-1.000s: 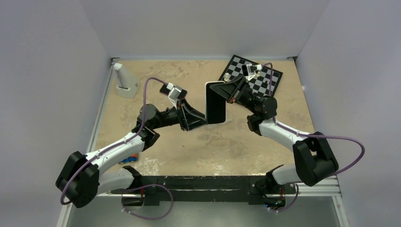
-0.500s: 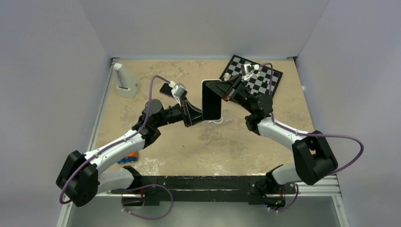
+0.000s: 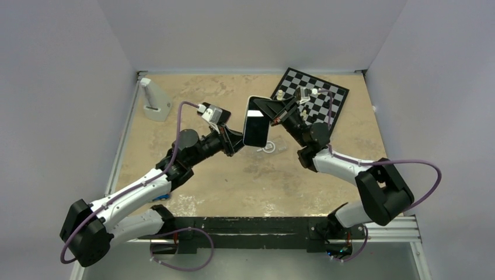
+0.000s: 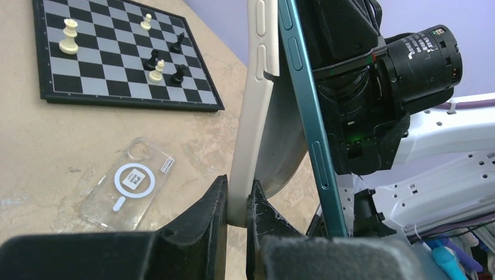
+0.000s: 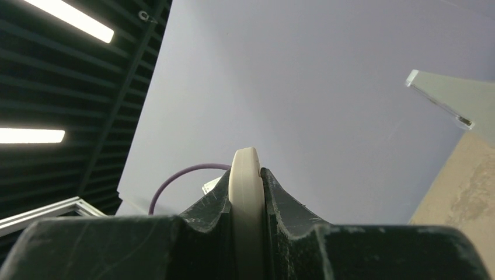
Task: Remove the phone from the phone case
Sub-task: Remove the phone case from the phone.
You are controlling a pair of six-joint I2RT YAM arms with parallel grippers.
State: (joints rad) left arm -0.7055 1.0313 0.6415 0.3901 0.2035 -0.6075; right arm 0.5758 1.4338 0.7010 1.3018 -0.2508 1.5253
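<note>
I hold a black-screened phone (image 3: 255, 129) with a pale rim in the air between both grippers, over the table's middle. In the left wrist view its teal side frame (image 4: 300, 105) has sprung away from an off-white case (image 4: 251, 116) at the near end. My left gripper (image 3: 238, 142) (image 4: 239, 204) is shut on that case's lower edge. My right gripper (image 3: 269, 114) (image 5: 248, 175) is shut on the pale rim at the upper end. A clear phone case (image 4: 125, 184) with a white ring lies empty on the table below (image 3: 268, 147). A plain black phone lies on the table behind my left gripper.
A chessboard (image 3: 327, 99) with several pieces lies at the back right, close behind my right arm; it also shows in the left wrist view (image 4: 105, 81). A white stand (image 3: 153, 99) stands at the back left. A small blue and orange object (image 3: 159, 197) lies by my left arm.
Both grippers have carried the held phone a little left and towards the back, and it now tilts. My left arm has shifted to the left. The clear case has come into sight under it.
</note>
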